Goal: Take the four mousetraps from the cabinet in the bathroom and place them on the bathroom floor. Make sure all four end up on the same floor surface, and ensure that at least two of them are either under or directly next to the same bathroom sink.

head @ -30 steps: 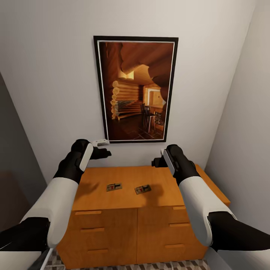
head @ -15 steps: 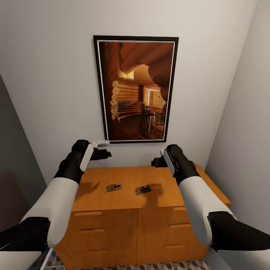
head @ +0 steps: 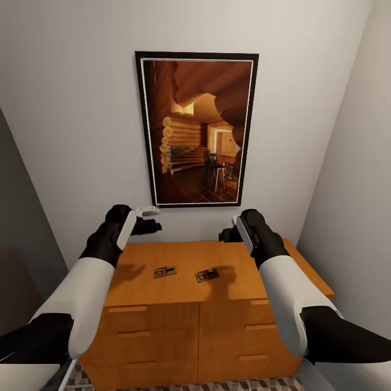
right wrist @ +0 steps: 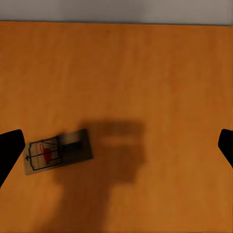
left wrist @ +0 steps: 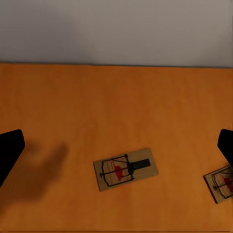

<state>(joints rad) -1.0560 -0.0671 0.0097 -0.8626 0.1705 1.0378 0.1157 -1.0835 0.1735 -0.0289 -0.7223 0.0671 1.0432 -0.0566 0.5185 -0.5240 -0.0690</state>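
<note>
With both the left gripper (left wrist: 116, 145) and right gripper (right wrist: 116, 145) spread wide above the cabinet (head: 179, 255), we risk nudging a flat mousetrap (left wrist: 125, 168) away instead of pinching it.

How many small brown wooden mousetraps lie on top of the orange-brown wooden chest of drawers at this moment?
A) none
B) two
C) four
B: the head view shows one mousetrap and a second mousetrap lying apart on the orange-brown wooden chest of drawers, below both raised grippers.
</note>
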